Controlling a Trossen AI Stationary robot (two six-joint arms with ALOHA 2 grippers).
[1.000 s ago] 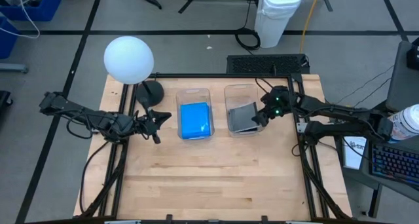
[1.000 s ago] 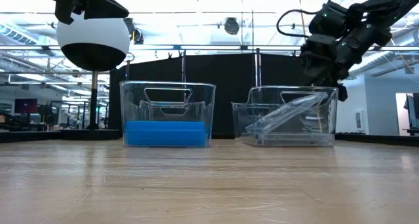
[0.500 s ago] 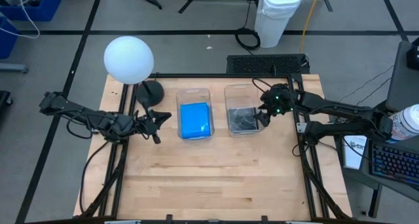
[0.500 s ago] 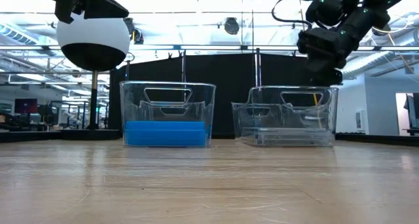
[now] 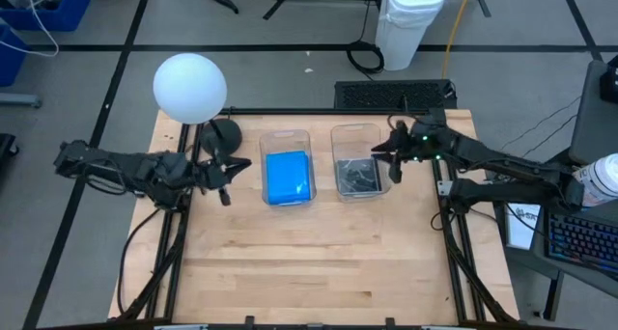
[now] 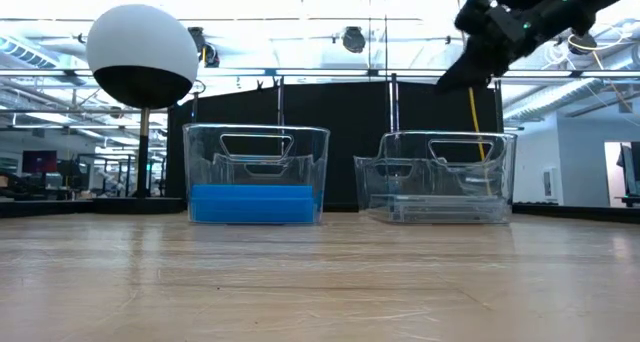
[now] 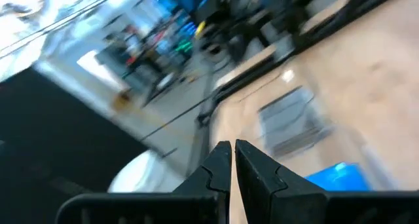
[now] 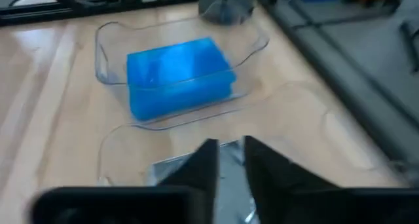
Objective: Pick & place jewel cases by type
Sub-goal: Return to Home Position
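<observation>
Table (image 5: 309, 262): wooden, two clear tubs side by side.
Left tub (image 5: 287, 166): blue cases (image 5: 288, 177).
Right tub (image 5: 359, 162): grey cases (image 5: 359, 177).
Right gripper (image 5: 394, 156): nearly closed, empty, above right tub.
Left gripper (image 5: 230, 176): closed, empty, left of tubs.

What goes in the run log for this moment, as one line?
left gripper: shut, beside blue-case tub | right gripper: nearly closed, empty, above grey-case tub | bright blue jewel cases: in clear tub | grey see-through jewel cases: flat in tub
</observation>
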